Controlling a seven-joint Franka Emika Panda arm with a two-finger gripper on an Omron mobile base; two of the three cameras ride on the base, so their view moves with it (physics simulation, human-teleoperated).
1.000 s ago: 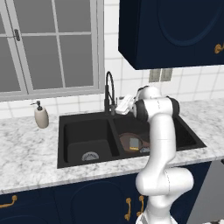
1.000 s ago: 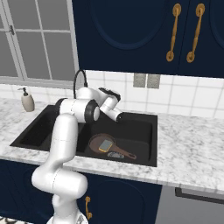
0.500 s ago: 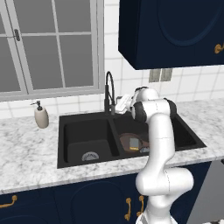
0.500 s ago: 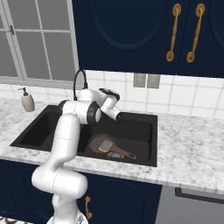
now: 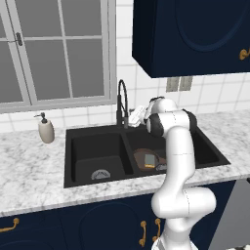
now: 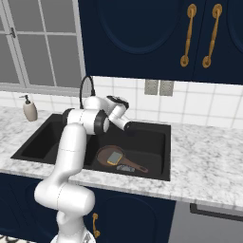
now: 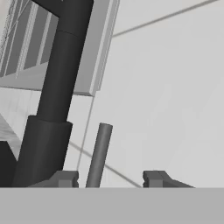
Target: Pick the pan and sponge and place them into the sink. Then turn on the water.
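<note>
I see the dark brown pan (image 6: 110,155) lying in the black sink (image 6: 151,131), the sponge (image 6: 114,158) resting on it. The gripper (image 7: 111,178) straddles the faucet lever (image 7: 99,154), fingers apart; I cannot tell if they grip it.

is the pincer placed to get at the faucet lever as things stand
Probably yes: the pincer sits right at the faucet, its fingertips either side of the thin lever, with only bare wall tile behind.

We see a matt black sink (image 5: 105,146) set in a speckled marble-look tabletop (image 5: 29,166) — glossy white tiles (image 6: 204,107) behind, brass-like handles (image 6: 190,35) on the cabinets.
</note>
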